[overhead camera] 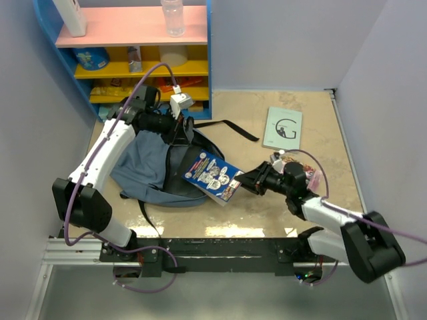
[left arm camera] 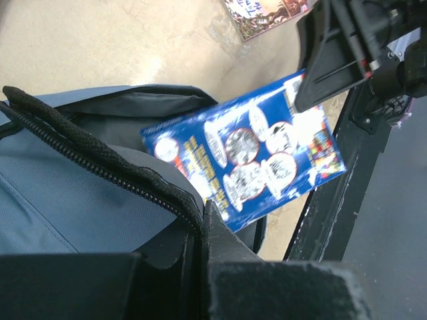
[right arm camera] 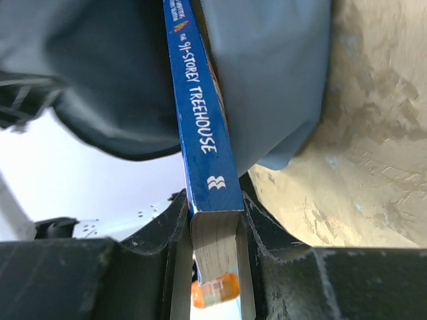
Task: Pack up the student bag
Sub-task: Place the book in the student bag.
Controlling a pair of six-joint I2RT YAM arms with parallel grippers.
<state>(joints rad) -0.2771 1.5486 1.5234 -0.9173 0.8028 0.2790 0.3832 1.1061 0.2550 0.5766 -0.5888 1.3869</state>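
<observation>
At the near edge, both arm bases sit on a black rail (overhead camera: pixel 220 250). From the right base, the right gripper (overhead camera: pixel 244 180) reaches left over the table (overhead camera: pixel 313 220). It is clamped on the near-right end of a blue book (overhead camera: pixel 213 177). In the right wrist view the fingers (right arm camera: pixel 167 233) press on either side of the spine, which reads "The 91-Storey Treehouse". The book is tilted with its cover facing up. Its far-left end sits in the mouth of the bag (overhead camera: pixel 150 170).

The bag lies on the left half of the table, slate-blue, with its opening turned toward the right. Darker lining shows inside the mouth behind the book. A black strap (overhead camera: pixel 230 128) trails from the bag's top across the table to the right.

The left gripper (overhead camera: pixel 185 133) is at the far side of the bag's opening, pinched shut on the zipper rim. In the left wrist view the black zipper edge (left arm camera: pixel 87 160) runs straight into the closed fingers, and the fabric there is lifted off the rest of the bag.

Just behind the right gripper lies something small with pink and white on it (overhead camera: pixel 277 159), too unclear to name. Farther right, well apart from the bag, a pale green booklet (overhead camera: pixel 282 128) lies flat on the table.

In the far-left corner stands a blue shelf unit (overhead camera: pixel 208 47) with a pink top shelf and yellow shelves below. A clear bottle (overhead camera: pixel 172 17) stands on the pink shelf, and a blue tub (overhead camera: pixel 91 59) is on the yellow one beneath.
</observation>
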